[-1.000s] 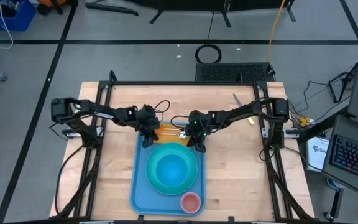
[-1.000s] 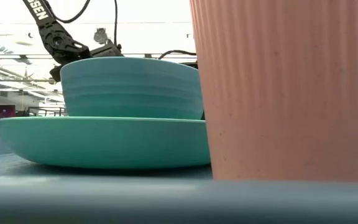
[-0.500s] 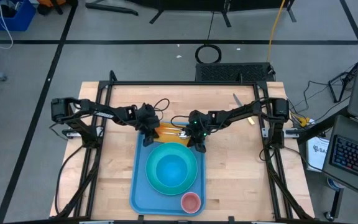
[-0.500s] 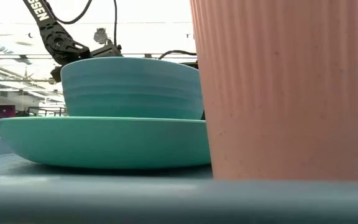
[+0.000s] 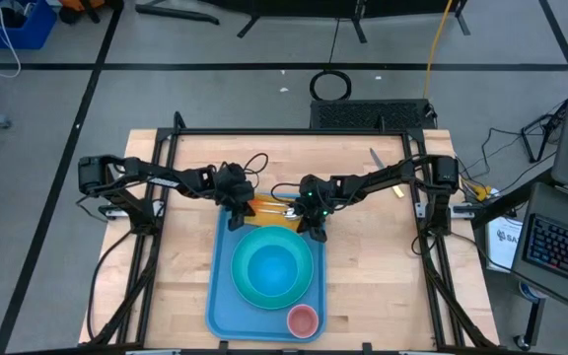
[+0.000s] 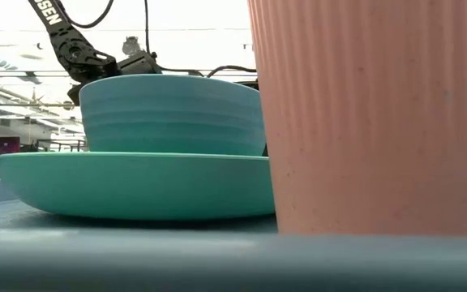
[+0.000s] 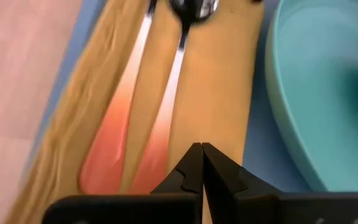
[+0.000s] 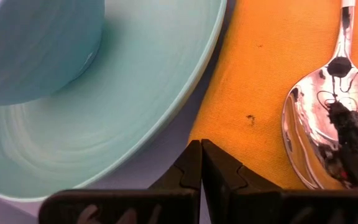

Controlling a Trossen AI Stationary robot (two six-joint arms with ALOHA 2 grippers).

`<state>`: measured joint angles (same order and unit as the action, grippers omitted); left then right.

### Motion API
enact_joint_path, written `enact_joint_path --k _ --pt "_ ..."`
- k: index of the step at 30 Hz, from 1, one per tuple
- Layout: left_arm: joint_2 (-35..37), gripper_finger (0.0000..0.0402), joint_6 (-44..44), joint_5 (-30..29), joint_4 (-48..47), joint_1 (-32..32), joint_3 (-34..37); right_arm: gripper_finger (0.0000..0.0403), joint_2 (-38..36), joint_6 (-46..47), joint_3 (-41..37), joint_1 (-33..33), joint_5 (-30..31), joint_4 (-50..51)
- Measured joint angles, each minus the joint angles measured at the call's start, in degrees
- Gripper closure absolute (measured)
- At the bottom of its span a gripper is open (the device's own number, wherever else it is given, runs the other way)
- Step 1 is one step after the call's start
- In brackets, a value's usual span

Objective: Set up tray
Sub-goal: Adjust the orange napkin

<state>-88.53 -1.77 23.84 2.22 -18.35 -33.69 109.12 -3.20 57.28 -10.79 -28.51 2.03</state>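
Shifting slightly left, the left gripper [image 5: 237, 200] stayed pinched together like the right gripper [image 5: 316, 223], both over the tray [image 5: 223, 296] on the wooden table [image 5: 373, 286], cabled floor beyond.

light: bright, even | glare: spoon [image 8: 328, 124] bowl mirrors surroundings | blur: cup [image 6: 371, 113] close, soft
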Motion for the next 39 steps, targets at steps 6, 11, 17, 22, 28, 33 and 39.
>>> enact_joint_path --k 6,11,17,22,28,33,39 --pt "0.0 0.0398 -0.6 0.2 1.0 0.0 0.0 0.0403 0.0 0.0 0.0 0.0 0.0 0.0" --pt "0.0 0.0399 -0.8 1.2 0.9 0.0 0.0 0.0403 0.0 0.0 0.0 0.0 0.0 -0.2" --pt "-0.1 0.0399 -1.0 0.6 0.3 0.0 0.0 0.0403 0.0 0.0 0.0 0.0 0.0 -0.3" --pt "-3.6 0.0399 -0.1 1.5 1.5 0.0 0.0 0.0403 0.0 -0.1 0.0 0.0 0.0 -0.3" --pt "-4.3 0.0399 0.3 0.6 3.3 0.0 -0.1 0.0403 0.0 0.0 0.0 0.0 0.0 -0.4" --pt "-4.3 0.04 0.3 0.0 3.1 -1.5 -0.1 0.0403 0.0 0.0 0.0 0.0 0.0 -0.2" --pt "-4.3 0.0399 0.5 -0.8 2.7 -2.5 -0.1 0.0403 0.0 0.0 0.0 0.0 0.0 -0.1"
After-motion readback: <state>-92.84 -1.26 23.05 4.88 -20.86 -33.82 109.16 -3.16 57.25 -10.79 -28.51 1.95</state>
